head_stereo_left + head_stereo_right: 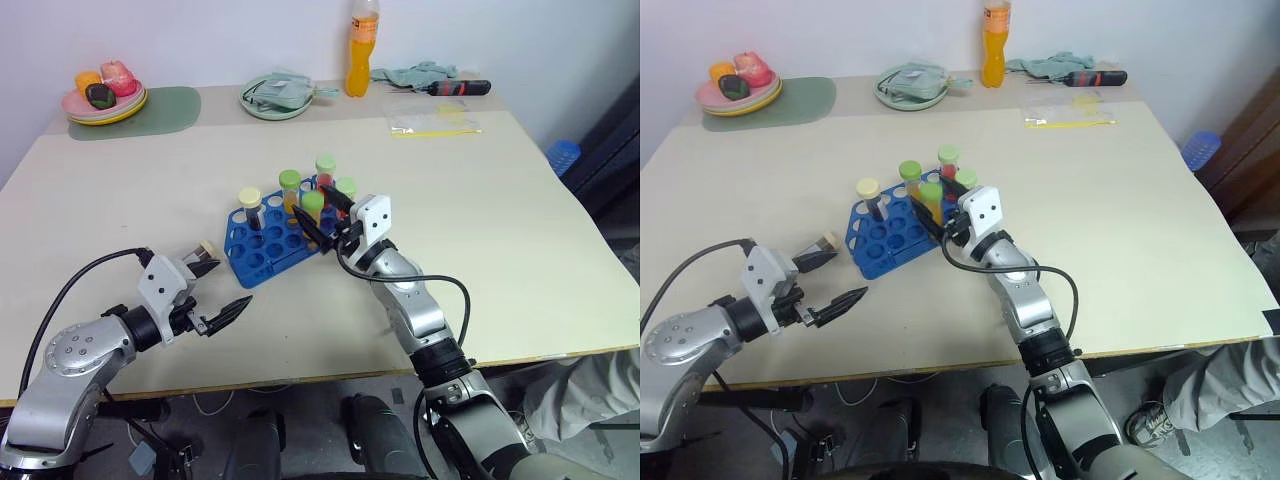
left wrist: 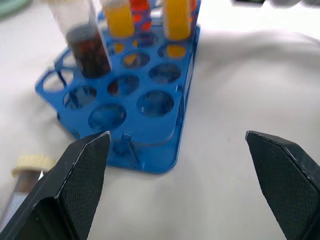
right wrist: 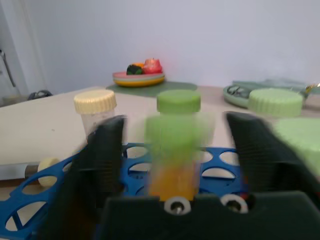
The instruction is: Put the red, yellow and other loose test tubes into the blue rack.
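left of the bright blue plastic tube rack with its grid of round holes (image 1: 268, 240), one loose clear plastic test tube with a cream cap and dark contents (image 1: 204, 254) lies on its side on the pale table (image 1: 520, 230), near the rack's left corner, its capped end towards the rack. the left gripper (image 1: 215, 292) hangs just beside that tube, on the side away from the rack, its two black fingers spread wide with nothing between them; in the left wrist view the cream cap sits just outside one fingertip, not in the gap. this is the relation the next move seems to turn on: the tube lies a little off to one side of the open jaws, its long axis running roughly toward the rack, so the left arm is plainly the nearer one. in the rack stand a cream-capped tube (image 1: 250, 207) and several green-capped tubes, among them a yellow-orange one (image 1: 312, 214). at the rack's right side the right gripper (image 1: 322, 222) straddles that tube with fingers parted, clear of its sides, seemingly letting it go in its hole.
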Controlling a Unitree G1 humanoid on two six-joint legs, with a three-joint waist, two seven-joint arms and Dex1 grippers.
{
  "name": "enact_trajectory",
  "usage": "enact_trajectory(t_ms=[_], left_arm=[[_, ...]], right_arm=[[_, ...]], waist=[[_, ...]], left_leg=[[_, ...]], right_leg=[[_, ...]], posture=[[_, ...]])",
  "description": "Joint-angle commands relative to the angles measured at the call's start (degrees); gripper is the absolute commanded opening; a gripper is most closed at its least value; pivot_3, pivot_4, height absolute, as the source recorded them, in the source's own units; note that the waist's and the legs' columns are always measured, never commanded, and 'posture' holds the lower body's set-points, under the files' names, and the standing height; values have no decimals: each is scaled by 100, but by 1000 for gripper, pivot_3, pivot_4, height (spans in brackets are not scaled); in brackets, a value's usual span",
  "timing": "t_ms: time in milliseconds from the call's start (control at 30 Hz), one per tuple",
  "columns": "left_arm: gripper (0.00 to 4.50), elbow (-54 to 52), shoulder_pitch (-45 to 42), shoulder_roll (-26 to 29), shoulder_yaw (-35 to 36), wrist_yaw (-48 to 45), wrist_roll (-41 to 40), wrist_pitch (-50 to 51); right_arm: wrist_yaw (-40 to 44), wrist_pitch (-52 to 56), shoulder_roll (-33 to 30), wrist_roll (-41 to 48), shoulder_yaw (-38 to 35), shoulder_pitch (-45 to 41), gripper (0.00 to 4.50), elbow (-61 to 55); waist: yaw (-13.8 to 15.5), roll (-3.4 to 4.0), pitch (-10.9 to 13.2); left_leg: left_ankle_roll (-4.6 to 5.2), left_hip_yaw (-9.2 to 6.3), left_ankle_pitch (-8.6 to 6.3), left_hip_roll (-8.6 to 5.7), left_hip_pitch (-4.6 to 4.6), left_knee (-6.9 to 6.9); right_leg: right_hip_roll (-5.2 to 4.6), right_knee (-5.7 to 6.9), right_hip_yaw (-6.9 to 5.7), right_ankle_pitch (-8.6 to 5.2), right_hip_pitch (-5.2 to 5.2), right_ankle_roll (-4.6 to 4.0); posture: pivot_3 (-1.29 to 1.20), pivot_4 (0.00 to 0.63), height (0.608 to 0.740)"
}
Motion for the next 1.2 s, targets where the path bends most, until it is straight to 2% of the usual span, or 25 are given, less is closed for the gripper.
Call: enact_trajectory(t_ms=[33, 133, 233, 400, 500, 600, 700, 867, 967, 1067, 1200], left_arm=[[4500, -170, -263, 128, 513, 271, -534, 782], [4500, -145, -753, 415, 727, 645, -713, 1664], [4500, 3, -1263, 1205, 509, 761, -604, 2724], [4500, 757, -2274, 2413, -445, 287, -602, 4032], [4500, 1705, -3543, 2789, -1484, -314, -388, 4436], [4500, 2438, -4491, 2805, -2520, -830, 172, 4129], [4500, 3191, -5276, 2562, -3367, -1281, 763, 3811], [4500, 4241, -6112, 2054, -4329, -1981, 1510, 3413], [4500, 4665, -6323, 1840, -4633, -2238, 1876, 3243], [3586, 4936, -6437, 1670, -4729, -2452, 2098, 3163], [1596, 5078, -6427, 1565, -4704, -2609, 2334, 3071]], right_arm=[[277, -35, -88, 59, 22, 74, 4189, -844], [512, 299, -257, 199, 39, 129, 4189, -1502], [664, 603, -444, 278, -26, 62, 4189, -2005], [1047, 1145, -860, 547, -143, -114, 4189, -2571], [1824, 1731, -1589, 963, -139, -62, 4189, -3160], [2377, 2080, -2169, 1207, -24, 131, 4189, -3609], [2559, 2233, -2432, 1273, 29, 316, 4189, -3865], [2622, 2360, -2603, 1223, 67, 518, 4189, -4128], [2577, 2439, -2638, 1217, 32, 590, 4189, -4244], [2531, 2491, -2663, 1197, 21, 662, 4300, -4337], [2504, 2520, -2663, 1184, 38, 699, 4300, -4396]], waist=[[1, 0, 0], [11, -1, 0], [7, -4, 0], [-4, -1, 3], [18, -5, 6], [72, -5, 6], [72, -5, 6], [95, -6, 6], [94, -7, 6], [114, -7, 6], [135, -8, 7]], left_leg=[[0, -1, 0, 0, 0, 0], [0, -4, 0, 0, 0, 2], [0, -12, 0, -2, 2, 3], [-1, -11, 0, -4, 7, 0], [-1, -14, 1, -6, 3, 1], [-2, -16, 1, -9, -1, 3], [-2, -14, 1, -8, 0, 2], [-2, -14, 2, -9, -2, 7], [-2, -15, 2, -8, -3, 7], [-2, -16, 2, -8, -4, 8], [-2, -16, 2, -8, -6, 12]], right_leg=[[0, 1, 0, 0, 0, 0], [0, 3, -2, 0, 1, 0], [1, 3, -7, 0, 6, 1], [4, 5, -6, -1, 7, 0], [5, 5, -10, -1, 5, 0], [3, -2, -16, -2, 9, 1], [6, -3, -14, -4, 8, 1], [6, 2, -14, -4, 6, 1], [7, 2, -13, -4, 5, 1], [6, 2, -14, -4, 5, 1], [5, 2, -14, -4, 5, 1]], posture=[[0, 150, 740], [0, 150, 740], [0, 150, 740], [0, 150, 740], [0, 150, 740], [0, 150, 740], [0, 150, 740], [0, 150, 740], [0, 150, 740], [0, 150, 740], [0, 150, 740]])
